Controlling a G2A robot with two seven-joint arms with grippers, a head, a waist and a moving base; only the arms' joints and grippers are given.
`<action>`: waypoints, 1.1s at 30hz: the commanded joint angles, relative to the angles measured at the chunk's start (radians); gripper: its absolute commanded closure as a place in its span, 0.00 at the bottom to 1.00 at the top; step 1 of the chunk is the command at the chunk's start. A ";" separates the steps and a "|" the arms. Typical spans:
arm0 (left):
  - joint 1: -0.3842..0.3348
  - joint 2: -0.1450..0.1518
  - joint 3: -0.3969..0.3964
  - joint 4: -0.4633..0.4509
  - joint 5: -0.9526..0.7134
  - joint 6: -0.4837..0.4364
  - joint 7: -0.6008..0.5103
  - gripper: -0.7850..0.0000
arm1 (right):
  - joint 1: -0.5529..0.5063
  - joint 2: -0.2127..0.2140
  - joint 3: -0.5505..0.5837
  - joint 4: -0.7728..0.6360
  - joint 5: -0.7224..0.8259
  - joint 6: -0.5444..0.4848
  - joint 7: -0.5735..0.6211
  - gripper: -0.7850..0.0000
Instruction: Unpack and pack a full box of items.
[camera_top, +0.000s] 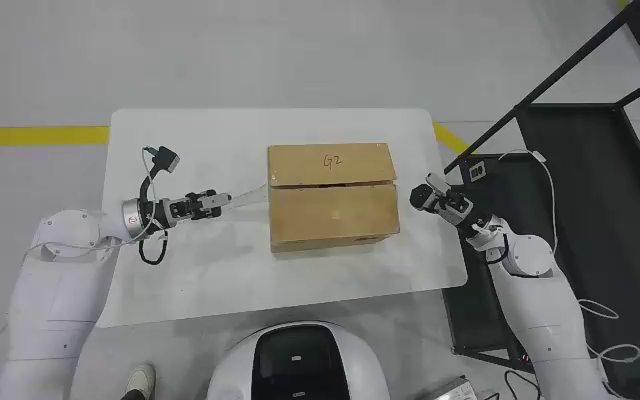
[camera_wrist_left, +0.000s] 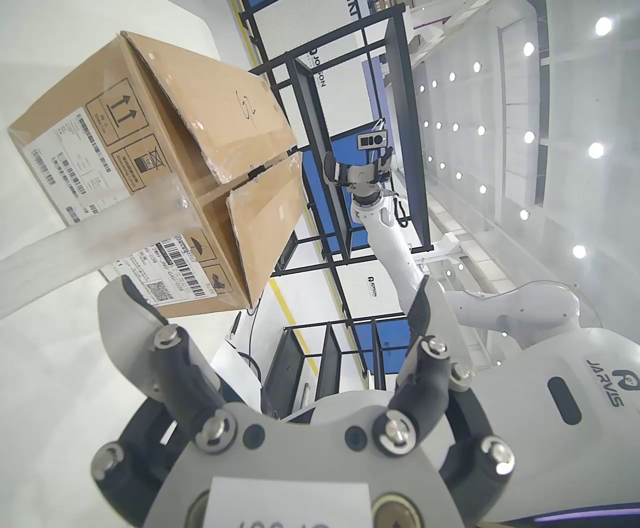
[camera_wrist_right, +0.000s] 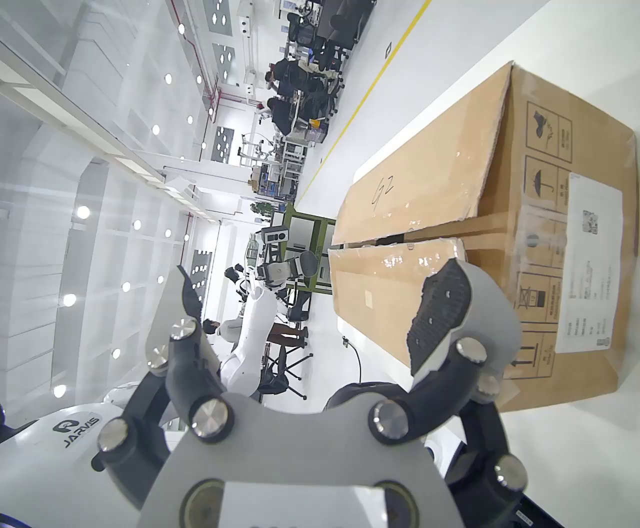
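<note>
A brown cardboard box (camera_top: 332, 205) stands in the middle of the white table (camera_top: 200, 275), its two top flaps down and meeting at a seam. A strip of clear tape (camera_top: 245, 197) runs from the box's left end to my left gripper (camera_top: 212, 202). In the left wrist view the box (camera_wrist_left: 165, 150) is ahead, the tape (camera_wrist_left: 90, 240) crosses beside one finger, and the left gripper (camera_wrist_left: 275, 310) is open. My right gripper (camera_top: 420, 192) sits just off the box's right end; it (camera_wrist_right: 320, 310) is open and holds nothing, with the box (camera_wrist_right: 425, 200) close before it.
A black metal rack (camera_top: 565, 200) stands right against the table's right edge, behind the right arm. Bare tabletop lies in front of and behind the box. A yellow floor line (camera_top: 50, 135) runs beyond the table's far left.
</note>
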 joint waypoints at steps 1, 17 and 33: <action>0.000 0.000 0.000 0.000 0.000 0.000 0.000 0.00 | 0.000 0.000 0.000 0.000 0.000 0.000 0.000 0.00; 0.000 0.000 0.000 0.000 0.000 0.000 0.000 0.00 | 0.085 0.004 -0.019 0.065 -0.071 0.053 0.005 0.00; 0.000 0.000 0.000 0.000 0.000 0.000 0.000 0.00 | 0.262 -0.013 -0.173 0.311 -0.075 -0.053 0.151 0.00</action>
